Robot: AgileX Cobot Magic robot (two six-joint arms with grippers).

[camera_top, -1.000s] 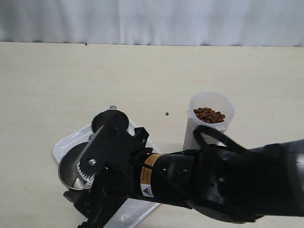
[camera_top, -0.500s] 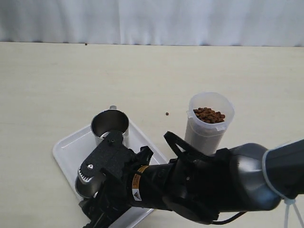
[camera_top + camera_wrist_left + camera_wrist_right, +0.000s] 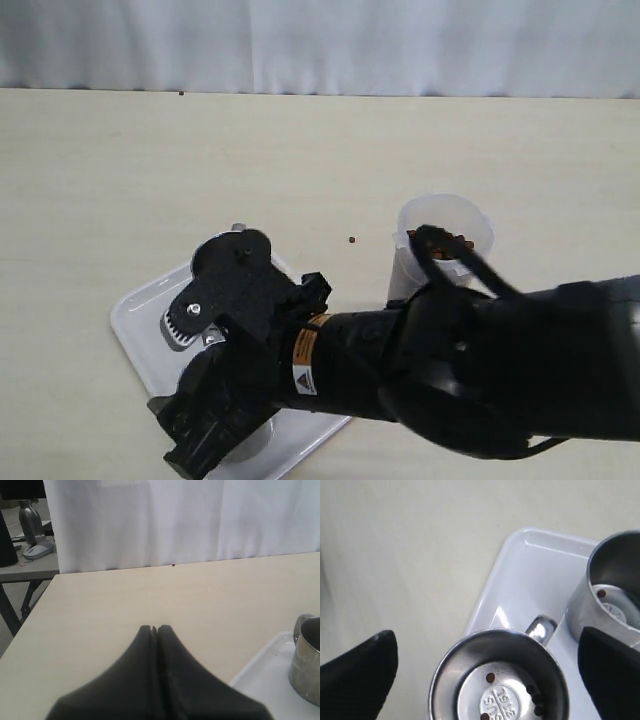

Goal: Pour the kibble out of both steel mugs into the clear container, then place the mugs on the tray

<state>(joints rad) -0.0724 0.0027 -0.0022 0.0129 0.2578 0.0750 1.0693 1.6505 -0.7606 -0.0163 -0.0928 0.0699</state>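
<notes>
Exterior view: black right arm (image 3: 420, 370) reached across from the right, low over the white tray (image 3: 135, 325) at front left of the table (image 3: 120, 170). Its front end covered most of the tray, so the mugs could not be made out here. Clear container (image 3: 408, 270) stood upright on the table right of the tray, apart from it. Kibble (image 3: 462, 243) showed inside near the rim, partly behind an arm cable. One loose pellet (image 3: 352, 240) lay on the table between tray and container.

Left wrist view: left gripper (image 3: 155, 630) hung over bare table, off the tray. Jaws were pressed together, tips touching, nothing between them. One tray corner and one upright steel mug (image 3: 306, 662) on it showed at the frame edge. White curtain (image 3: 190, 520) hung behind the table.

Right wrist view: right gripper (image 3: 486, 637) was above the tray, jaws spread wide, holding nothing. Near steel mug (image 3: 497, 685) stood upright on the tray between the two fingers (image 3: 362, 672), with a gap on each side. A few pellets were left on its bottom. Far steel mug, upright beside it on the tray and not touching it, had one pellet inside.
</notes>
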